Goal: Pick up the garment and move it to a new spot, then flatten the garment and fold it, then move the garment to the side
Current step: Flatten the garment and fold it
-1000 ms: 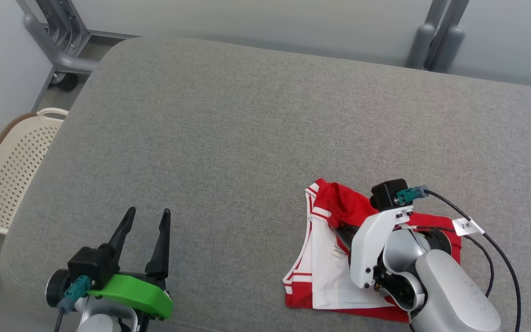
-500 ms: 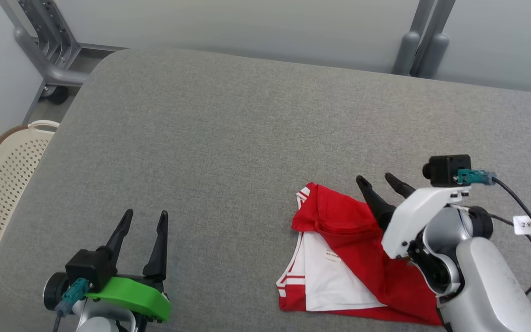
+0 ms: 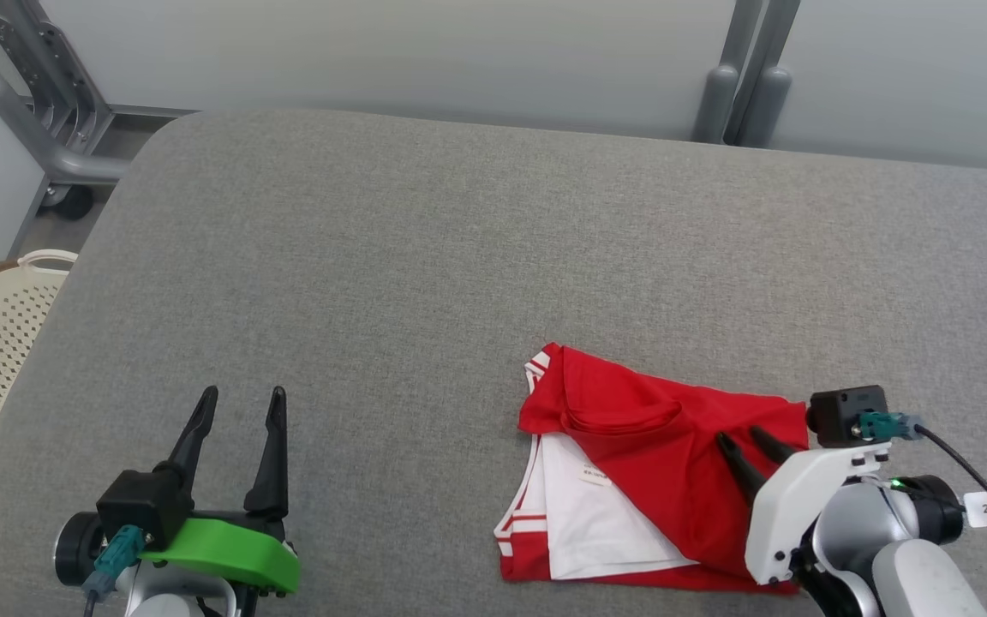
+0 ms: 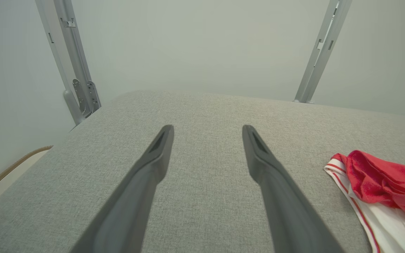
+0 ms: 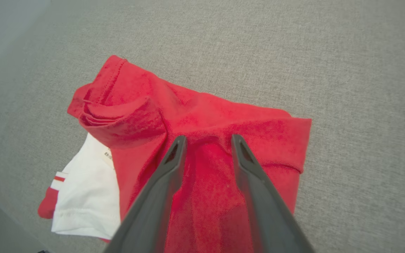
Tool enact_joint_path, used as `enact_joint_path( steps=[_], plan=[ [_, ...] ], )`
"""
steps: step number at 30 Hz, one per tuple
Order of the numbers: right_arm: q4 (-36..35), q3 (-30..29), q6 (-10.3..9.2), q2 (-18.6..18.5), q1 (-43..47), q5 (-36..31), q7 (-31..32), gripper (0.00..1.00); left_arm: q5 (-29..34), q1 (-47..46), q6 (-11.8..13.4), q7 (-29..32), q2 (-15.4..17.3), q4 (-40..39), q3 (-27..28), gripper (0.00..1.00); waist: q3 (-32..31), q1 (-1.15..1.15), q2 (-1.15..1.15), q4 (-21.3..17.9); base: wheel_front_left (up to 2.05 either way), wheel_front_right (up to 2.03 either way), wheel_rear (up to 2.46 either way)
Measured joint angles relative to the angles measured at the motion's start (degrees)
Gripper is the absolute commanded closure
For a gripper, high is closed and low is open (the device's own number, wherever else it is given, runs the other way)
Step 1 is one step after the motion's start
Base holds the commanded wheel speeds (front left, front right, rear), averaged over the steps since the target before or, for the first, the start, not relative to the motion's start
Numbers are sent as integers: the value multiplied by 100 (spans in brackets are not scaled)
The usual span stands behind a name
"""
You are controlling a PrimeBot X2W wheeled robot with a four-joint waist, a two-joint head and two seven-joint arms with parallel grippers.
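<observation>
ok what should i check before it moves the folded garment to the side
1. right gripper open, nothing pinched: ok
2. left gripper open, apart from the garment: ok
3. fold lying flat: not ok, bunched ridge in the red top, white layer left uncovered
4. bare table beside the garment: ok
5. right gripper touching the cloth or just above it: cannot tell
</observation>
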Motion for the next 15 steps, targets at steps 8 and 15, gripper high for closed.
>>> enact_joint_path(
  steps=[8, 15],
  plan=[
    [258, 371, 1, 26, -52, 42, -34, 100, 32, 1, -43, 0, -29, 46, 5, 0, 54, 0, 0, 34, 0, 0, 0],
    [593, 639, 0, 43, -204, -9, -51, 100, 13, -10, -52, 0, -27, 105, -22, 0, 90, 0, 0, 110, 0, 0, 0]
  ],
)
